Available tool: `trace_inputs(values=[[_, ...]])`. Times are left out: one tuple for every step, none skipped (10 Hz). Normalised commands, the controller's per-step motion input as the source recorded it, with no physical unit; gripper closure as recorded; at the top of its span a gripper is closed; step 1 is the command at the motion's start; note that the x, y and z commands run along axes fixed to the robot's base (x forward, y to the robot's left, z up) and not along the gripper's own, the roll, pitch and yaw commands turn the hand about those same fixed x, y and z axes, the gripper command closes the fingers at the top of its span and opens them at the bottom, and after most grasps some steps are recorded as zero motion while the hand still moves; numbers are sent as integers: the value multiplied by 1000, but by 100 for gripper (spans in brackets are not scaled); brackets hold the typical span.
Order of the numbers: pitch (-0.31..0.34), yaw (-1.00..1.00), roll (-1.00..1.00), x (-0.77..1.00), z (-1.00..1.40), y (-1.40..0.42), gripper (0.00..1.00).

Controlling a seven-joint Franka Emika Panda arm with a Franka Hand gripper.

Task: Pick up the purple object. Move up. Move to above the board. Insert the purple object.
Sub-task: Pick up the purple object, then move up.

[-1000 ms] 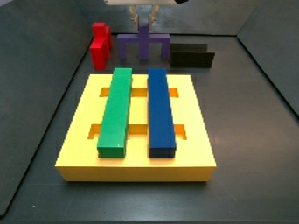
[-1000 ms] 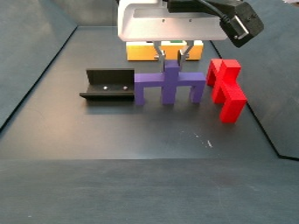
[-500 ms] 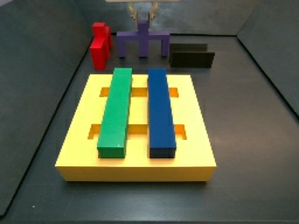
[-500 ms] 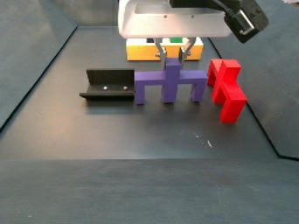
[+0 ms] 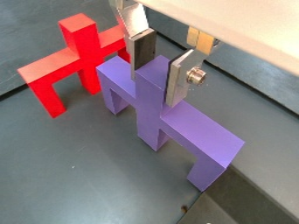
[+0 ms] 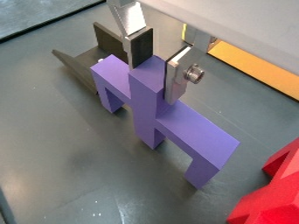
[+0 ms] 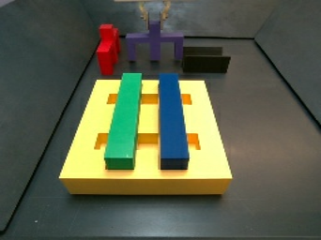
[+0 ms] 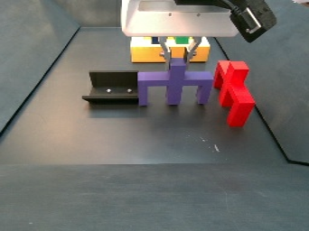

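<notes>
While the earlier side views have the purple object's legs lower against the dark floor, it now sits slightly higher in both, carried by the gripper (image 8: pixel 179 56), whose white body has also risen toward the top of the frame. In both wrist views the flat silver fingers (image 5: pixel 184 76) with dark pads are clamped on either side of the central upright stub of the purple object (image 5: pixel 158 118), so the gripper (image 6: pixel 156 59) is closed on that piece.

Nearest in a side view lies the board (image 7: pixel 83 141), a large yellow block whose slotted top carries a green bar (image 7: pixel 123 122) and a blue bar (image 7: pixel 174 120), lying side by side in its slots and running lengthwise away from the camera. Beyond the board's far edge, the purple object (image 7: pixel 153 49) hangs upright with its crossbar level and running across the scene, legs pointing down and stub up into the gripper (image 7: pixel 157 13).

Just beside it on one side stands the red block (image 7: pixel 108 48), near but apart, and on its opposite side the fixture (image 7: pixel 206 60). The fixture (image 8: pixel 111 87) also shows in both side views, close beside the purple object (image 8: pixel 176 85), as does the red block (image 8: pixel 234 87).
</notes>
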Motion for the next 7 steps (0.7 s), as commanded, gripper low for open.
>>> trace_inputs(values=[[0, 0, 0, 0, 0, 0, 100], [0, 0, 0, 0, 0, 0, 100], [0, 0, 0, 0, 0, 0, 100], [0, 0, 0, 0, 0, 0, 100], [0, 0, 0, 0, 833, 0, 100], [13, -3, -2, 2, 844, -6, 100], [56, -2, -14, -29, 647, -13, 100]])
